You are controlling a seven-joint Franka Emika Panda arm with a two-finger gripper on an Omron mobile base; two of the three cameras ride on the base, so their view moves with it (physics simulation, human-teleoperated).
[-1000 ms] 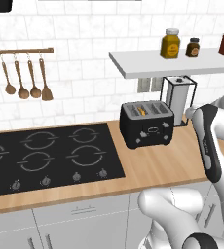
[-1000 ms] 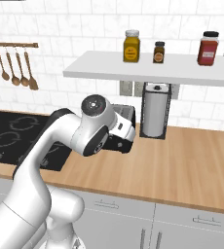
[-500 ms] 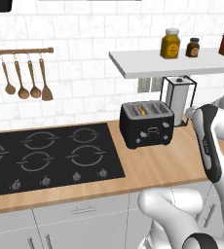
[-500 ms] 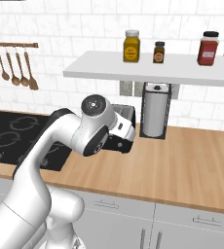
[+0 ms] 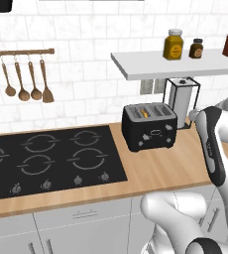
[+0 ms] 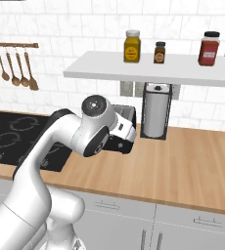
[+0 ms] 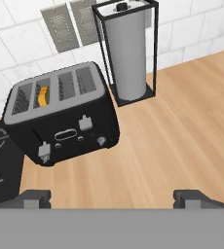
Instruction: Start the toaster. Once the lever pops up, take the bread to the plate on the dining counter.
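Observation:
The black toaster (image 5: 149, 127) stands on the wood wall counter, right of the cooktop. In the hand view the toaster (image 7: 60, 121) lies upper left, with two silver levers and a knob on its front. A yellowish edge of the bread (image 7: 44, 96) sticks up in the second slot from the left, and the bread (image 5: 143, 113) also peeks from the top in the left base view. My gripper (image 7: 113, 198) is open and holds nothing; it hovers above the counter in front of the toaster and apart from it. My arm hides most of the toaster (image 6: 127, 114) in the right base view.
A paper towel roll in a black wire stand (image 7: 128, 53) is just right of the toaster. The black cooktop (image 5: 46, 158) is to the left. A white shelf (image 6: 148, 68) with three jars hangs above. Wooden utensils (image 5: 27, 84) hang on the wall. Bare counter (image 6: 183, 161) stretches right.

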